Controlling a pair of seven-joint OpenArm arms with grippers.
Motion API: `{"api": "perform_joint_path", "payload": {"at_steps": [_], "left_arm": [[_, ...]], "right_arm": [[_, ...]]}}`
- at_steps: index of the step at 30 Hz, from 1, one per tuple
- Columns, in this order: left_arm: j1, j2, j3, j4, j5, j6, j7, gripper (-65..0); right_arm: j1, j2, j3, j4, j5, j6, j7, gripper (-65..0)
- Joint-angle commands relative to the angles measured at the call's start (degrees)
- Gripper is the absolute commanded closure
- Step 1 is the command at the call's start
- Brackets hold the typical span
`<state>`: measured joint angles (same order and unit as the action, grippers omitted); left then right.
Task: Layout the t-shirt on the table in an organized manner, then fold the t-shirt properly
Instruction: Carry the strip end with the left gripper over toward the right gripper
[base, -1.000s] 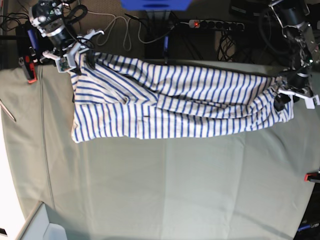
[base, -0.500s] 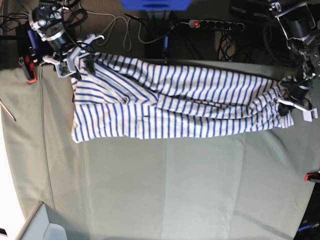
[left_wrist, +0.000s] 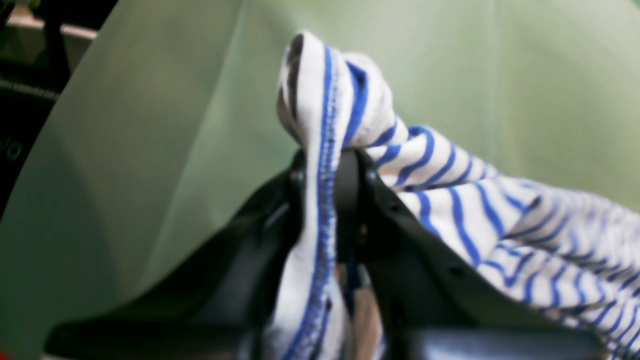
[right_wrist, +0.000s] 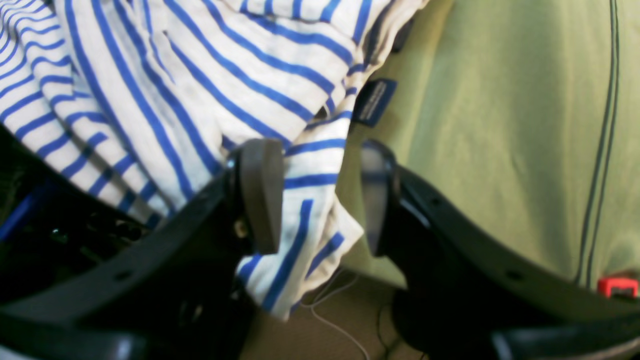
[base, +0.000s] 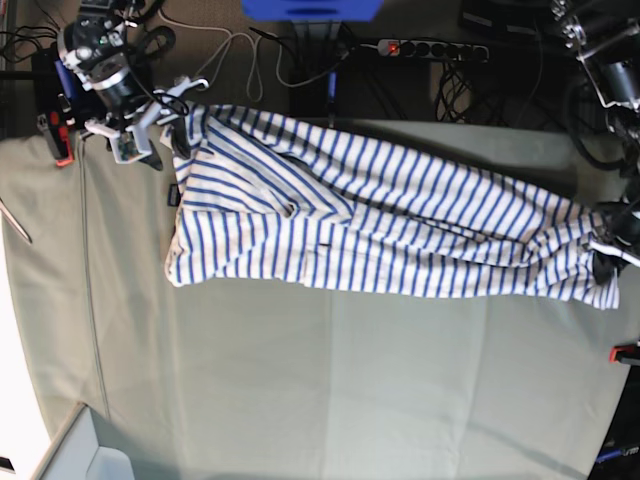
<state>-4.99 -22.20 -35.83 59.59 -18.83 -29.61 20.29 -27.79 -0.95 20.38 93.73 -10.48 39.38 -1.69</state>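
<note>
The white t-shirt (base: 380, 225) with blue stripes lies stretched in a long band across the far half of the table (base: 320, 390). My left gripper (base: 604, 256) is at the table's right edge, shut on the t-shirt's end. In the left wrist view, the left gripper (left_wrist: 325, 172) pinches a bunched hem of the t-shirt (left_wrist: 450, 200). My right gripper (base: 160, 135) stands open at the far left corner. In the right wrist view, the right gripper (right_wrist: 320, 195) has a loose corner of the t-shirt (right_wrist: 305, 210) hanging between its spread fingers, and a dark tag (right_wrist: 374, 101) shows just beyond.
Red-and-black clamps (base: 60, 140) (base: 625, 352) grip the table's left and right edges. A power strip (base: 430, 48) and cables lie behind the far edge. A white box (base: 90, 460) sits at the near left corner.
The left gripper has shut on the t-shirt's right end and pulled it right and toward the near side. The whole t-shirt has slid right, away from the left edge.
</note>
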Motion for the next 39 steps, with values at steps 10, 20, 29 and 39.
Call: {"api": "perform_joint_path", "payload": {"at_steps": [10, 20, 29, 39], "left_arm": [[5.74, 14.42, -0.17, 20.89, 4.02, 8.46, -1.96, -0.2], [8.55, 31.2, 8.63, 29.07, 24.06, 11.54, -2.05, -0.2], [12.77, 31.2, 27.35, 26.34, 26.43, 11.72, -2.05, -0.1], [12.6, 31.2, 29.99, 21.86, 25.82, 16.64, -2.05, -19.6]], "right_arm": [[0.41, 0.2, 0.15, 0.82, 0.85, 0.62, 1.56, -26.5], [0.41, 0.12, 0.15, 1.17, 0.85, 0.62, 1.56, -26.5], [0.41, 0.12, 0.15, 1.17, 0.85, 0.62, 1.56, -26.5], [0.41, 0.12, 0.23, 1.17, 0.85, 0.62, 1.56, -26.5]]}}
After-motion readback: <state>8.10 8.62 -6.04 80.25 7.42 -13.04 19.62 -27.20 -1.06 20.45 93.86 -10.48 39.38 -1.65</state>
